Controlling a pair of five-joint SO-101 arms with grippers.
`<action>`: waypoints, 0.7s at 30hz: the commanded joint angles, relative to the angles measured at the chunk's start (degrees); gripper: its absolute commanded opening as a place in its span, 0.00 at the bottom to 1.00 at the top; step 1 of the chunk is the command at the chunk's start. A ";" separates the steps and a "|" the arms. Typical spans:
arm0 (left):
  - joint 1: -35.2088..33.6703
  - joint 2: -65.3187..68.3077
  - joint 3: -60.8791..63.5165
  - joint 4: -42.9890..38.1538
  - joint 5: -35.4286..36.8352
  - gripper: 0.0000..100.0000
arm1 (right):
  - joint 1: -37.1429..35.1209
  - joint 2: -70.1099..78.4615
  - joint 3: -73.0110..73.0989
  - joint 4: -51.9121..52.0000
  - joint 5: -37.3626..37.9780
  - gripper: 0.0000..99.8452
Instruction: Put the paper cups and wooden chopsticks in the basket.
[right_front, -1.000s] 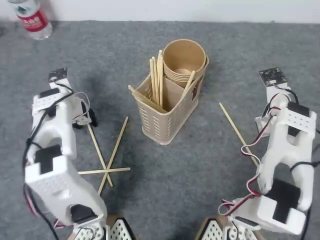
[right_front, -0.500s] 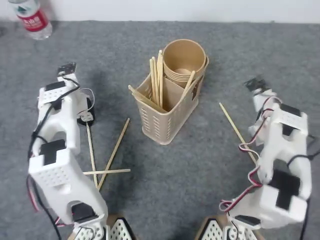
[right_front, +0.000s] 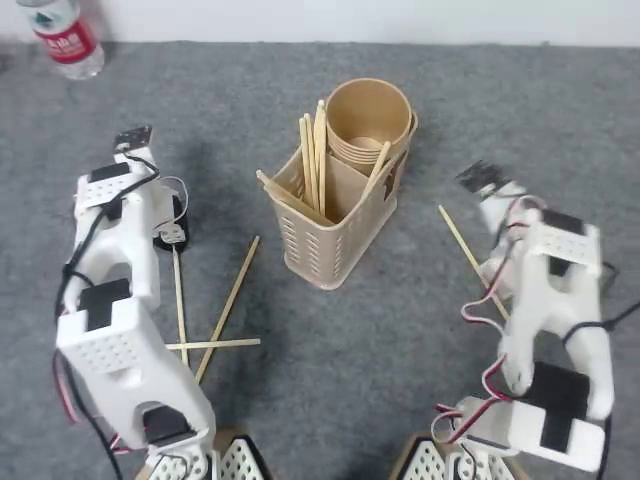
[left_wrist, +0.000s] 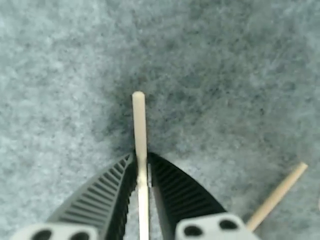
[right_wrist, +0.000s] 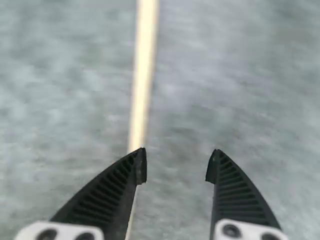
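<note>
The tan slotted basket (right_front: 330, 235) stands mid-carpet with stacked paper cups (right_front: 368, 118) and several wooden chopsticks (right_front: 312, 165) in it. My left gripper (left_wrist: 142, 161) is shut on a chopstick (left_wrist: 139, 117) lying on the carpet; in the high view that chopstick (right_front: 180, 300) runs from under the left arm toward the front. Two more chopsticks (right_front: 230, 300) (right_front: 212, 344) lie crossed beside it. My right gripper (right_wrist: 177, 165) is open just above the carpet, and a lone chopstick (right_wrist: 142, 75) passes under one fingertip (right_wrist: 137, 162). That chopstick (right_front: 462, 248) lies right of the basket.
A plastic bottle (right_front: 62, 35) stands at the far left corner by the wall. Grey carpet (right_front: 400, 330) covers the table, with open room in front of the basket between the arms.
The left arm shifted and swung its held chopstick more upright on the carpet, then held still. The right arm swung inward toward the lone chopstick.
</note>
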 joint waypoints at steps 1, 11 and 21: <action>0.18 -0.09 -1.01 0.26 -0.35 0.01 | -5.58 -1.89 2.46 -2.68 2.29 0.20; 0.09 -0.79 0.22 0.00 0.88 0.01 | -4.70 12.26 -7.65 -3.47 -0.18 0.20; 0.18 -0.79 0.22 0.00 0.79 0.01 | -4.70 27.65 -25.93 10.59 -0.09 0.03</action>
